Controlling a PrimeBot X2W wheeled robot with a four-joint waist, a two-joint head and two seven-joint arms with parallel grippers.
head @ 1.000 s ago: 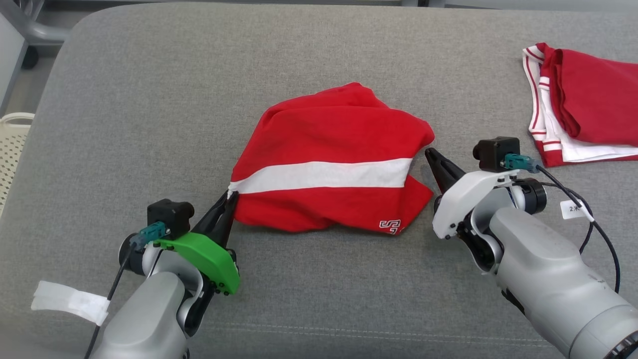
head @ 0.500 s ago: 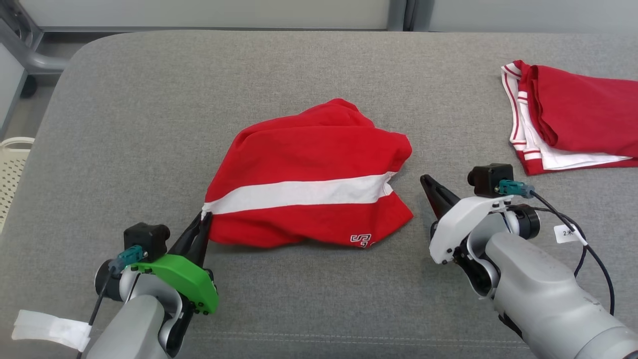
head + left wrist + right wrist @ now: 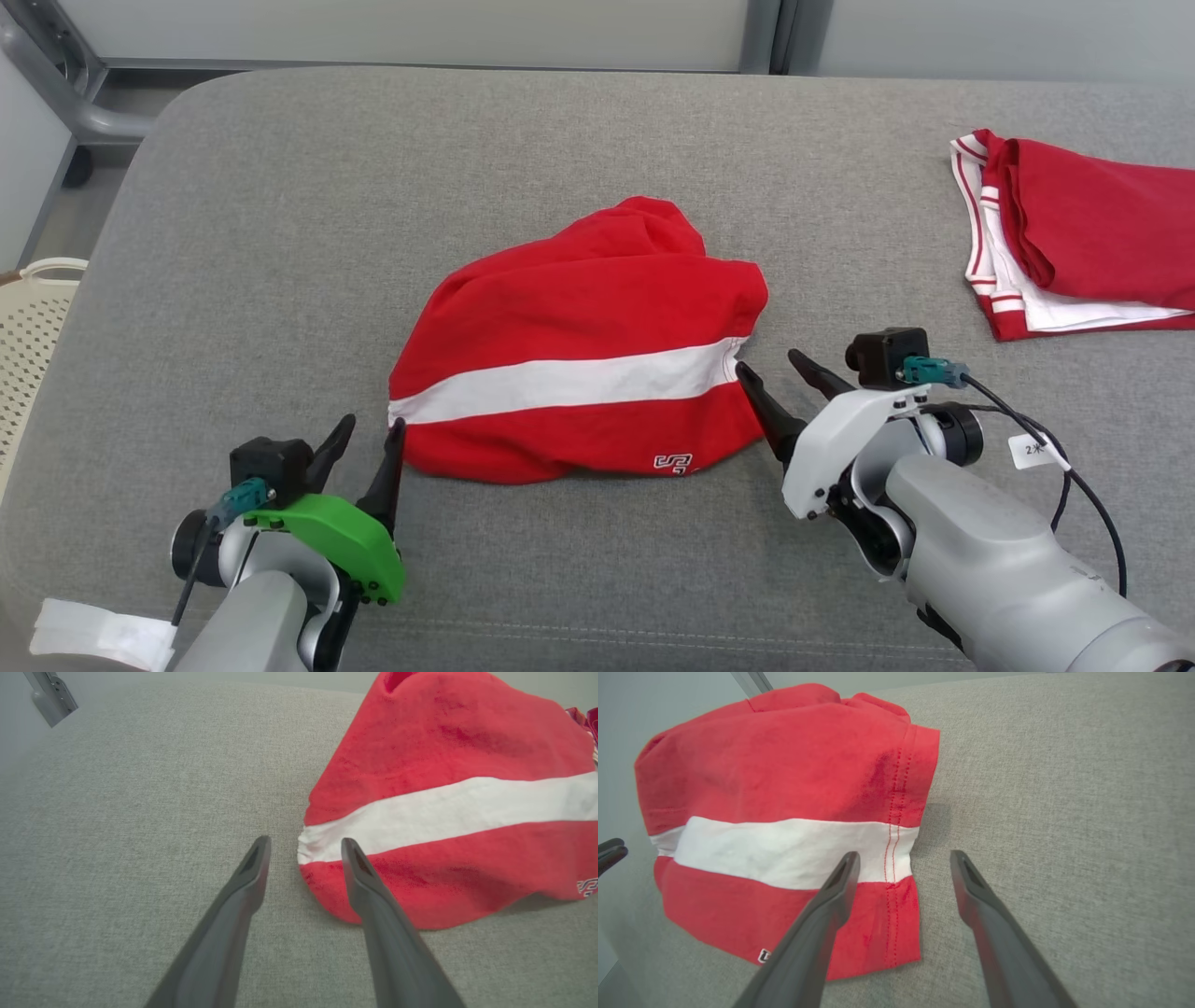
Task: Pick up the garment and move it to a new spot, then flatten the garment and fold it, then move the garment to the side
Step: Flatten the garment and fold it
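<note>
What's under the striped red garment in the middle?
The garment lies bunched directly on the grey padded surface, which shows all around its edges. Anything beneath it or inside its folds is covered and can't be seen.

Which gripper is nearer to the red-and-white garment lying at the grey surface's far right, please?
Right. The right gripper stands open below and left of the far-right garment in the head view; the left gripper, also open, sits far across, by the centre garment's left corner.
</note>
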